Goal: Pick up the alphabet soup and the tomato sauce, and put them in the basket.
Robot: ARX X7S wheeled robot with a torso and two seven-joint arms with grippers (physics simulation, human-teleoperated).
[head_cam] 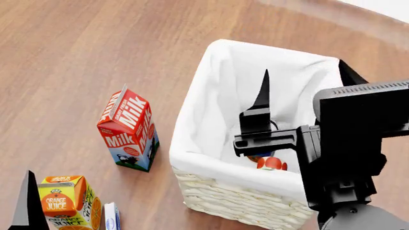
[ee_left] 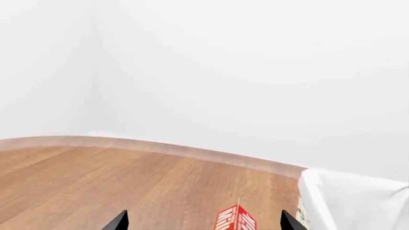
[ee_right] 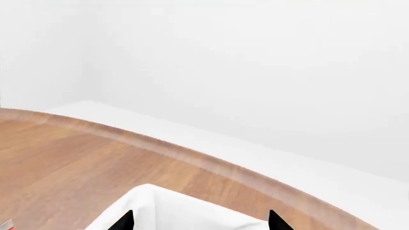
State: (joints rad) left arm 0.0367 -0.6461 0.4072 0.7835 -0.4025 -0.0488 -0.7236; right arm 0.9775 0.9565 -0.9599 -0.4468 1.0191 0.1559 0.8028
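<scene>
baskets: 1 (head_cam: 255,201) | milk cartons: 1 (head_cam: 128,129) | orange juice cartons: 1 (head_cam: 67,201) | cans in basket: 1 seen (mostly hidden) (head_cam: 271,164) | blue-white item at edge: 1 (head_cam: 111,216)

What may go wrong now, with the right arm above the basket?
1. The right gripper, jaws open, hangs over the basket; leaving sideways might catch the cloth lining and drag it.
2. The left gripper, jaws open, is near the milk and orange juice; a swing might topple them.
3. Only one red item shows inside, half hidden; the soup may be missing.
</scene>
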